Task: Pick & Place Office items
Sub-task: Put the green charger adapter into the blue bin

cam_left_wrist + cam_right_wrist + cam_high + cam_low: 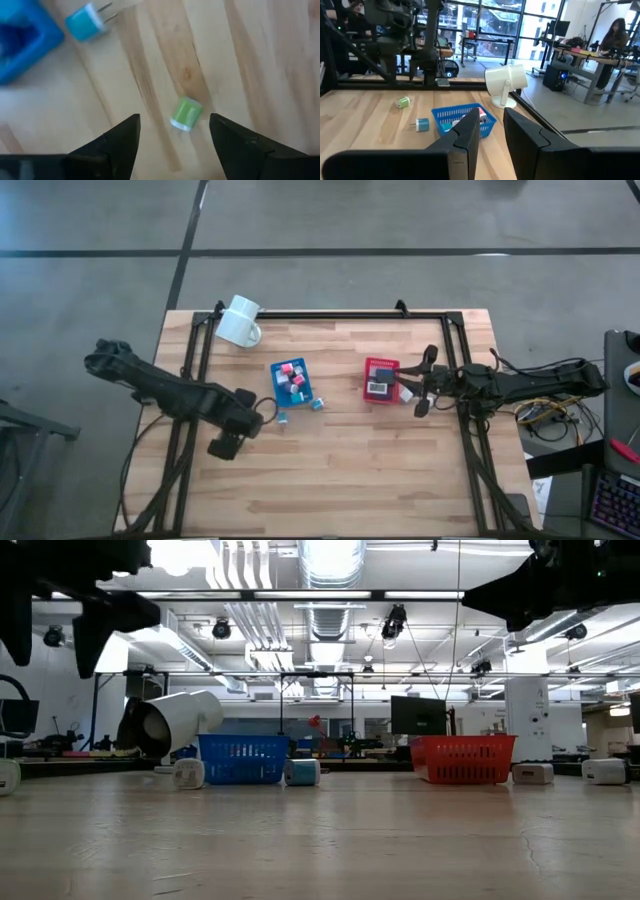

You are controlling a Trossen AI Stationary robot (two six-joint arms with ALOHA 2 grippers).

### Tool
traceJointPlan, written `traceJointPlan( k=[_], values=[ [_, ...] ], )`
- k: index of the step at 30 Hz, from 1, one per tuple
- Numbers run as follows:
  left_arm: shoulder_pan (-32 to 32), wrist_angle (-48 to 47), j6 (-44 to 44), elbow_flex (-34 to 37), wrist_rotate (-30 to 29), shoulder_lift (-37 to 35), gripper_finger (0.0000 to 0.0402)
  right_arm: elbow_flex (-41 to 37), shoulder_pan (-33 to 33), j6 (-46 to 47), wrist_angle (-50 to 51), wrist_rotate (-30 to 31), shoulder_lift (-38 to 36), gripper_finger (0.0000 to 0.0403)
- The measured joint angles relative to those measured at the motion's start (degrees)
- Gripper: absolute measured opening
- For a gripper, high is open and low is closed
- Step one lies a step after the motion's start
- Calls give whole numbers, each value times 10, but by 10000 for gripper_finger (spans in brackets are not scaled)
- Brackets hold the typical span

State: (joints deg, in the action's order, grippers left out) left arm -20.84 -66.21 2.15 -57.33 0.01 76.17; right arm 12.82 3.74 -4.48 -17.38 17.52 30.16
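The office items include small plug-in chargers. A green cylinder (186, 113) lies on the wood just ahead of my open left gripper (174, 120), between the lines of its two fingers and untouched. A teal plug-in charger (87, 22) lies beyond it, beside the blue tray (20, 45). In the high view the left gripper (266, 409) sits left of the green piece (282, 418). Pink, white and blue items lie in the blue tray (272, 370), and dark and white ones in the red tray (369, 392). My right gripper (418, 385) is held above the table right of the red tray, slightly open and empty (492, 117).
A white lamp stands on its base near the far left corner. A small white item (407, 394) rests by the red tray. A black frame (330, 313) runs along the far and side edges. The near half of the table holds no objects. A person (615, 35) sits in the room beyond.
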Motion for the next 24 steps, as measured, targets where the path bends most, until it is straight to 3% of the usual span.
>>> traceJointPlan(
  k=[4, 8, 12, 24],
  values=[
    [1, -1, -78, 8, 8, 39, 241, 0, 0, 10, 1, 0, 4, 77],
    [5, 31, -66, 41, 10, 69, 242, -1, 0, 15, 6, 0, 8, 75],
    [4, 83, -81, 69, 29, 70, 241, -1, 0, 21, 10, 0, 12, 80],
    [-2, 83, -143, 125, 56, 70, 242, -1, 0, 32, 9, 0, 15, 86]
  ],
)
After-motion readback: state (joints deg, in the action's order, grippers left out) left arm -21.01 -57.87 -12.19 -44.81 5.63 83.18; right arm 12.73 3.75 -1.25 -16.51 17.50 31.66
